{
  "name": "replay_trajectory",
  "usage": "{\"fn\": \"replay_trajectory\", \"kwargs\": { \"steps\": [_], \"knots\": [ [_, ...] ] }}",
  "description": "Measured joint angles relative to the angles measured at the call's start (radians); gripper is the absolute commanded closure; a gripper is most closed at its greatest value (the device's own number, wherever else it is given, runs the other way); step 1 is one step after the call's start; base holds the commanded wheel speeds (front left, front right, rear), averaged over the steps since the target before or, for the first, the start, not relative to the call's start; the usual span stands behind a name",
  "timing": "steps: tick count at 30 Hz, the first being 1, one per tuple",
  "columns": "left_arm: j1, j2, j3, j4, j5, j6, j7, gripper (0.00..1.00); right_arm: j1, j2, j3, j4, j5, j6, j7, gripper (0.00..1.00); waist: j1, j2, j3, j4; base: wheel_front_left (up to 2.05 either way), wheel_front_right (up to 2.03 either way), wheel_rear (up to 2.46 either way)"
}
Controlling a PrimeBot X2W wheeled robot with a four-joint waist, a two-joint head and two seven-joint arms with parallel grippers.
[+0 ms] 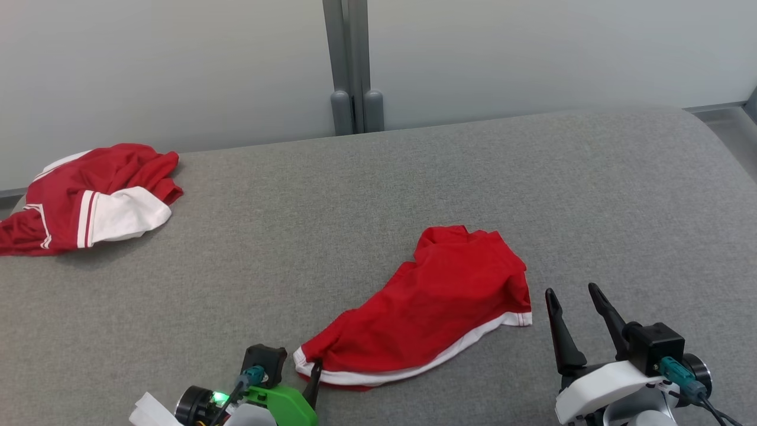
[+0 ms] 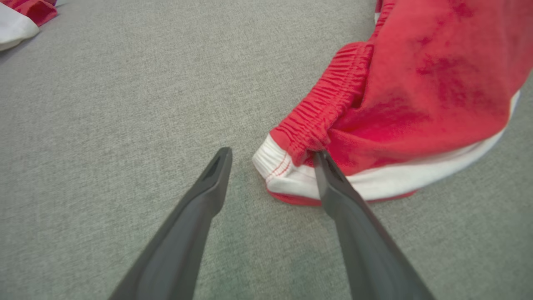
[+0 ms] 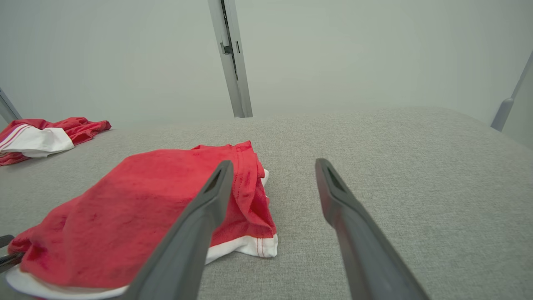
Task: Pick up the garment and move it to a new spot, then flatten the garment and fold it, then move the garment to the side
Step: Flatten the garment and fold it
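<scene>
Gaping wide and empty, the left claw (image 2: 272, 154) touches the red garment (image 1: 432, 296); the right claw (image 1: 571, 289) gapes empty nearby.

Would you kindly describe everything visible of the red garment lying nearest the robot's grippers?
The red garment looks like soft knit shorts with a gathered elastic waistband and a white hem band. It lies loosely crumpled, not flattened, on the grey upholstered surface. The open left gripper straddles its waistband corner, one finger touching the cloth; the open right gripper is beside its other end, apart from it.
</scene>
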Motion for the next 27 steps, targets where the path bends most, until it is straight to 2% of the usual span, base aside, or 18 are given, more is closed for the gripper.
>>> {"fn": "replay_trajectory", "kwargs": {
  "steps": [1,3,7,11,19,27],
  "knots": [
    [-0.005,0.000,-0.004,0.007,0.000,-0.002,0.000,0.11,0.000,0.000,0.001,0.002,0.000,0.000,0.000,0.00,0.0000,0.0000,0.001,-0.001,0.00,0.00,0.00],
    [-0.017,0.000,-0.008,0.024,0.000,-0.005,0.000,0.53,-0.001,-0.001,0.002,0.006,0.000,0.000,0.000,0.00,0.0000,0.0000,0.003,-0.004,0.00,0.00,0.00],
    [-0.035,-0.001,-0.011,0.045,-0.002,-0.013,-0.005,0.79,-0.004,-0.004,0.002,0.009,0.002,0.000,0.000,0.00,0.0000,0.0000,0.005,-0.007,0.00,0.00,0.00],
    [-0.041,-0.002,-0.009,0.053,-0.015,-0.014,-0.016,1.00,-0.004,-0.008,-0.002,0.029,0.007,0.000,0.000,0.00,0.0000,0.0000,0.006,-0.007,0.00,0.00,0.00],
    [-0.041,-0.004,0.010,0.043,-0.048,0.002,-0.044,1.00,-0.006,-0.059,0.036,0.176,-0.041,0.000,0.042,0.00,0.0000,0.0000,0.011,0.008,0.00,0.00,0.00],
    [-0.040,-0.011,0.007,0.015,-0.060,0.014,-0.054,1.00,-0.144,-0.079,0.121,0.388,-0.046,0.000,0.031,0.00,0.0000,0.0000,0.027,0.031,0.00,0.00,0.00]
  ]
}}
